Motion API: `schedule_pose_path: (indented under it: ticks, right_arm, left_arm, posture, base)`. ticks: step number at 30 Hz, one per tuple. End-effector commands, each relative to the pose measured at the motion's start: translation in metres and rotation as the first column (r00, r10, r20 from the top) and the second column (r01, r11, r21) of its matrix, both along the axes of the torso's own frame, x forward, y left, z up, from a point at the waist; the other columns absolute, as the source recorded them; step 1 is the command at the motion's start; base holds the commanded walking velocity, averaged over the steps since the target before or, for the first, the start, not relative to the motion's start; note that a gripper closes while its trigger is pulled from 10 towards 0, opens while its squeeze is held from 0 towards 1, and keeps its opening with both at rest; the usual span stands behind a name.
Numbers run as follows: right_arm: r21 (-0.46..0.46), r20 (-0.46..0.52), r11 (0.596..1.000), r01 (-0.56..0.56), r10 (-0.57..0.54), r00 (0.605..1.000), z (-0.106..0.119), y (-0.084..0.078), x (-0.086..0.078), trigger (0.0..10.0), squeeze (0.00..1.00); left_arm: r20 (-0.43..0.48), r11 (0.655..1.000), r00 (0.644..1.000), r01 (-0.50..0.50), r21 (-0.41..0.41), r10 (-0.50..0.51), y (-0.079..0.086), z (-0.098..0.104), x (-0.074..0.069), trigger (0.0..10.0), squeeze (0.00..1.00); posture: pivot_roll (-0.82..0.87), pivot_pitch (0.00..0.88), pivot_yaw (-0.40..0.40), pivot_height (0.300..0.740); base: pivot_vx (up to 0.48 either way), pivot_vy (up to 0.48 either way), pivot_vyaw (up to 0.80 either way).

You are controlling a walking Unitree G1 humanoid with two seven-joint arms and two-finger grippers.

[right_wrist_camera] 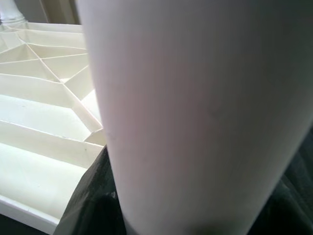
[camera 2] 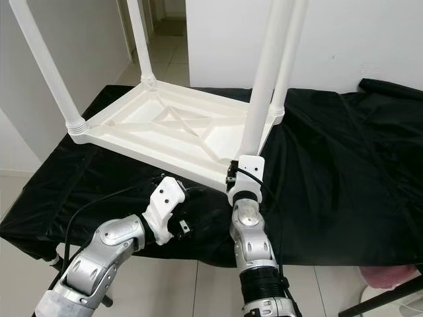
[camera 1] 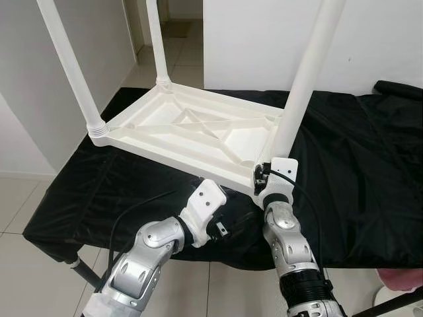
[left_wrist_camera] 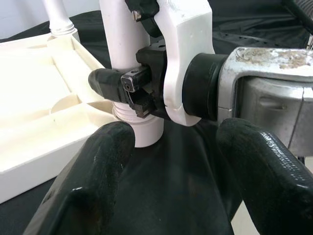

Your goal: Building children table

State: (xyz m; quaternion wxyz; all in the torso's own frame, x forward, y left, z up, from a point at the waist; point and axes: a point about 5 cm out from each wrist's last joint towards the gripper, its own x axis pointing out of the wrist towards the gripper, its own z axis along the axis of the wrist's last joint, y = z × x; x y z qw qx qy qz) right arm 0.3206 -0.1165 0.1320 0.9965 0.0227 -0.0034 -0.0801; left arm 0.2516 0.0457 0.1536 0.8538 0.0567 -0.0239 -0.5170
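A white plastic table top [camera 1: 192, 129] lies upside down on a black cloth [camera 1: 357, 172] spread over a bench, its ribbed underside up, with crossing diagonal ribs in the middle. Four white legs stand up from its corners: one at the near left corner [camera 1: 69, 63], one at the far left [camera 1: 155, 39], one at the far right [camera 2: 291, 53] and one at the near right [camera 1: 307, 79]. The left gripper [left_wrist_camera: 171, 161] hangs just below the near edge of the table top – its two black fingers [left_wrist_camera: 93, 176] spread wide, holding nothing, pointing toward the base of the near right leg. The right gripper [camera 1: 268, 173] is at the foot of that near right leg, with one finger [left_wrist_camera: 105, 81] laid against its threaded collar – clamped on the leg.
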Motion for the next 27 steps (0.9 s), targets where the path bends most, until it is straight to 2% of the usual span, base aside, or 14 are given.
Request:
schedule_pose_path:
  ticks: [1, 5, 6, 12, 15, 17, 18, 20, 22, 24, 25, 27]
  right_arm:
    - [0.018, -0.034, 1.000, -0.007, 0.008, 0.999, -0.004, 0.002, -0.001, 10.0, 0.00]
    - [0.019, -0.019, 1.000, -0.011, 0.012, 1.000, -0.002, -0.001, 0.000, 10.0, 0.00]
    - [0.022, -0.011, 1.000, -0.014, 0.015, 1.000, -0.001, -0.002, 0.000, 10.0, 1.00]
    - [0.017, 0.025, 0.999, -0.034, 0.033, 0.999, 0.004, -0.004, 0.001, 10.0, 1.00]
    - [0.005, 0.056, 0.993, -0.115, 0.114, 0.992, 0.008, -0.013, 0.000, 10.0, 1.00]
    - [0.005, 0.056, 0.993, -0.115, 0.114, 0.992, 0.008, -0.013, 0.000, 10.0, 1.00]
    - [-0.010, 0.061, 0.986, -0.167, 0.167, 0.984, 0.008, -0.017, -0.001, 10.0, 0.00]
    - [-0.038, 0.070, 0.970, -0.241, 0.243, 0.967, 0.008, -0.027, -0.001, 10.0, 0.00]
    - [-0.038, 0.070, 0.970, -0.241, 0.243, 0.967, 0.008, -0.027, -0.001, 10.0, 0.00]
    - [-0.087, 0.068, 0.934, -0.347, 0.353, 0.933, 0.009, -0.038, 0.001, 10.0, 0.00]
    - [-0.121, 0.056, 0.903, -0.413, 0.421, 0.905, 0.009, -0.043, 0.003, 10.0, 0.00]
    - [-0.121, 0.056, 0.903, -0.413, 0.421, 0.905, 0.009, -0.043, 0.003, 10.0, 0.00]
  left_arm:
    - [0.000, 0.998, 0.998, -0.058, -0.001, 0.058, 0.003, 0.001, 0.003, 10.0, 0.00]
    - [0.001, 0.998, 0.998, -0.062, 0.001, 0.062, 0.004, 0.000, 0.003, 10.0, 0.00]
    - [0.002, 0.998, 0.998, -0.066, 0.002, 0.066, 0.005, 0.000, 0.004, 10.0, 0.00]
    - [0.004, 0.997, 0.997, -0.071, -0.001, 0.071, 0.005, 0.000, 0.004, 10.0, 0.00]
    - [0.005, 0.998, 0.998, -0.070, -0.001, 0.070, 0.004, 0.000, 0.004, 10.0, 0.00]
    - [0.005, 0.998, 0.998, -0.070, -0.001, 0.070, 0.004, 0.000, 0.004, 10.0, 0.00]
    - [0.004, 0.998, 0.998, -0.069, -0.001, 0.069, 0.003, 0.000, 0.004, 10.0, 0.00]
    - [0.005, 0.998, 0.998, -0.068, -0.001, 0.068, 0.003, 0.000, 0.004, 10.0, 0.00]
    - [0.005, 0.998, 0.998, -0.068, -0.001, 0.068, 0.003, 0.000, 0.004, 10.0, 0.00]
    - [0.006, 0.998, 0.998, -0.063, 0.000, 0.063, 0.003, -0.001, 0.005, 10.0, 0.00]
    - [0.007, 0.998, 0.998, -0.061, 0.001, 0.061, 0.003, 0.000, 0.005, 10.0, 0.00]
    - [0.007, 0.998, 0.998, -0.061, 0.001, 0.061, 0.003, 0.000, 0.005, 10.0, 0.00]
  posture:
    - [-0.01, 0.008, 0.040, 0.740]
    - [-0.01, 0.005, 0.036, 0.740]
    - [0.00, 0.003, 0.034, 0.740]
    - [0.00, 0.000, 0.031, 0.740]
    - [-0.01, 0.000, 0.028, 0.740]
    - [-0.01, 0.000, 0.028, 0.740]
    - [-0.01, 0.000, 0.027, 0.740]
    - [-0.01, 0.000, 0.029, 0.740]
    - [-0.01, 0.000, 0.029, 0.740]
    - [-0.02, 0.000, 0.032, 0.740]
    - [-0.02, 0.000, 0.034, 0.740]
    - [-0.02, 0.000, 0.034, 0.740]
  base:
    - [0.000, 0.000, 0.00]
    - [0.000, 0.000, 0.00]
    - [0.000, 0.000, 0.00]
    - [0.000, 0.000, 0.00]
    - [0.000, 0.000, 0.00]
    - [0.000, 0.000, 0.00]
    - [0.000, 0.000, 0.00]
    - [0.000, 0.000, 0.00]
    - [0.000, 0.000, 0.00]
    - [0.000, 0.000, 0.00]
    - [0.000, 0.000, 0.00]
    - [0.000, 0.000, 0.00]
